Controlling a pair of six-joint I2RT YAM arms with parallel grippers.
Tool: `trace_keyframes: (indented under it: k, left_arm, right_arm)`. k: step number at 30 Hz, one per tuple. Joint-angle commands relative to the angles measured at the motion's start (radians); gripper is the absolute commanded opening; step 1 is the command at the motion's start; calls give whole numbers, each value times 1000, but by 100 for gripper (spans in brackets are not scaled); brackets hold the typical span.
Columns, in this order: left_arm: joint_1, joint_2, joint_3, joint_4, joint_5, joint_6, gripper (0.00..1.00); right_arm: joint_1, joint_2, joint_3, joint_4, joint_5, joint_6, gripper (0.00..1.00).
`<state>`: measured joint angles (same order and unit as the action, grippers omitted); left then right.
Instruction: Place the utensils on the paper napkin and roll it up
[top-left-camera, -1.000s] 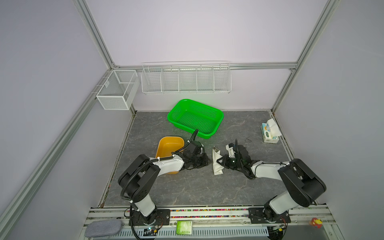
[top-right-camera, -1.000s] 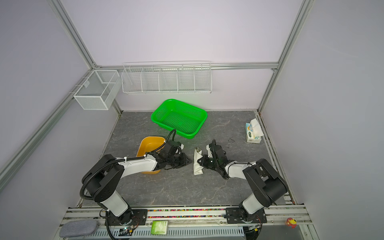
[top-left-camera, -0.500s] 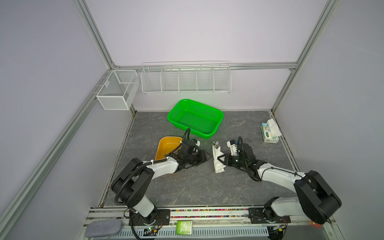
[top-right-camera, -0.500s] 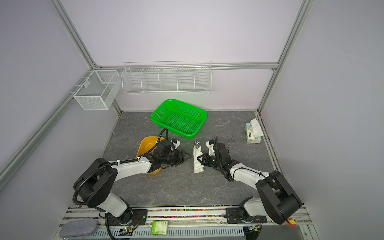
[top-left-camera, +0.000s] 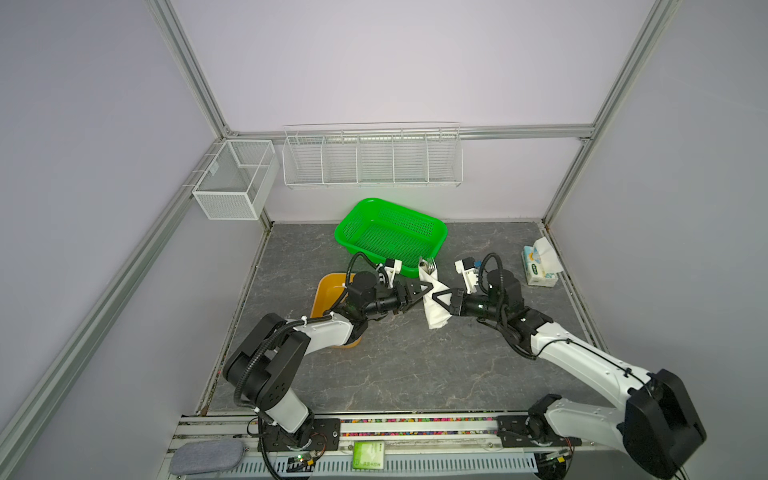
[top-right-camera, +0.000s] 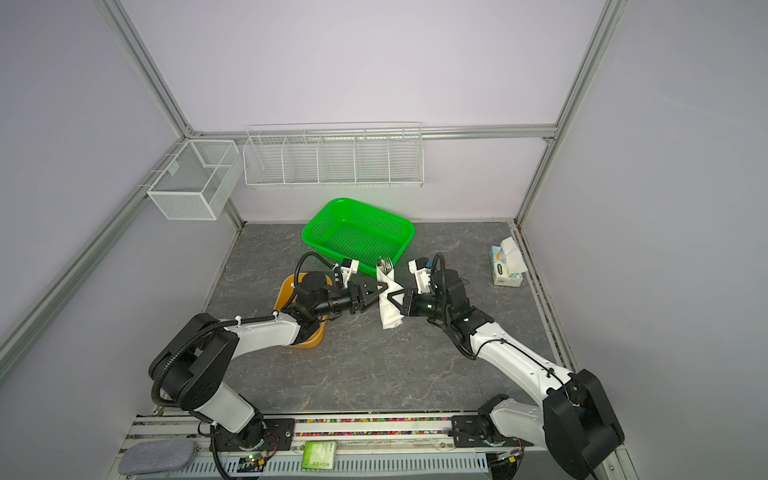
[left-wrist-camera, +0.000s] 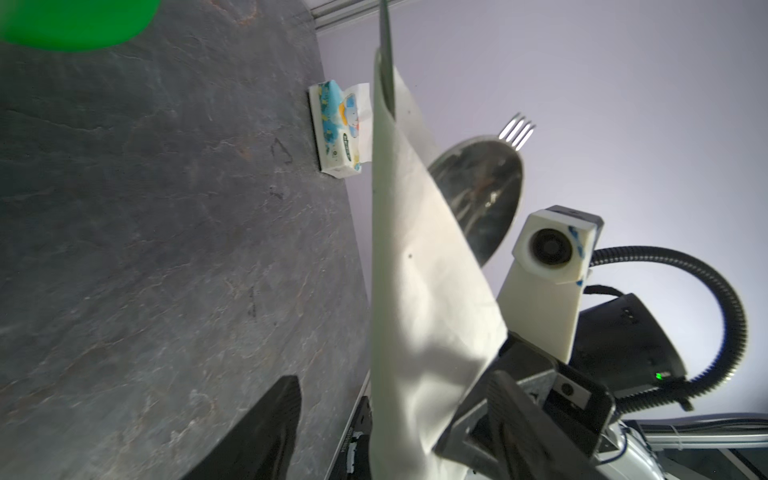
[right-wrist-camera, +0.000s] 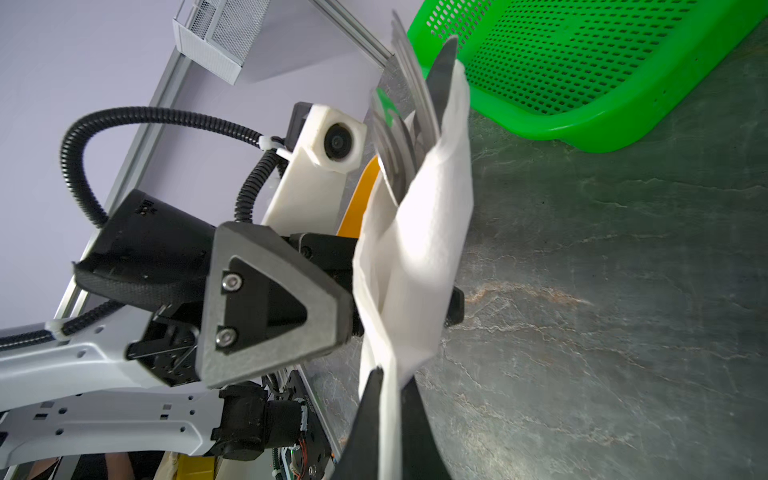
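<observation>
While the right gripper (right-wrist-camera: 392, 376) pinches the rolled paper napkin (right-wrist-camera: 419, 232) between pressed-together fingers, the left gripper (top-left-camera: 422, 294) stands spread, one jaw on each side of the roll. The utensils (right-wrist-camera: 415, 104) protrude from the roll's upper end. The bundle is held upright over the table (top-left-camera: 395, 365), near the green basket (top-left-camera: 444, 235).

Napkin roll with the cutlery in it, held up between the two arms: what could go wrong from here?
1. Only the right pincer pinches the paper napkin, at one spot; the thin paper could tear or slip.
2. The utensils stick out of the roll's open top, apparently loose; a tilt could spill them.
3. The left pincer stands open astride the roll, so the outer flap may unwind, or snag if that arm pulls away.
</observation>
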<state>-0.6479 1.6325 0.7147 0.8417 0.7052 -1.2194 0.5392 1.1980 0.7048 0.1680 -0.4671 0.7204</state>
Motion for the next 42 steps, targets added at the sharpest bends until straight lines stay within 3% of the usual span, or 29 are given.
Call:
trace_keyframes:
  k: [1, 19, 42]
  left_arm:
    - [1, 24, -6, 206, 51, -105, 72]
    - [-16, 82, 37, 306, 106, -167, 71]
    - [-25, 85, 54, 364, 64, -181, 32]
  right_arm:
    - [-3, -30, 30, 6, -42, -17, 7]
    - [-4, -28, 32, 126, -113, 53, 7]
    - [-4, -5, 35, 119, -160, 57, 9]
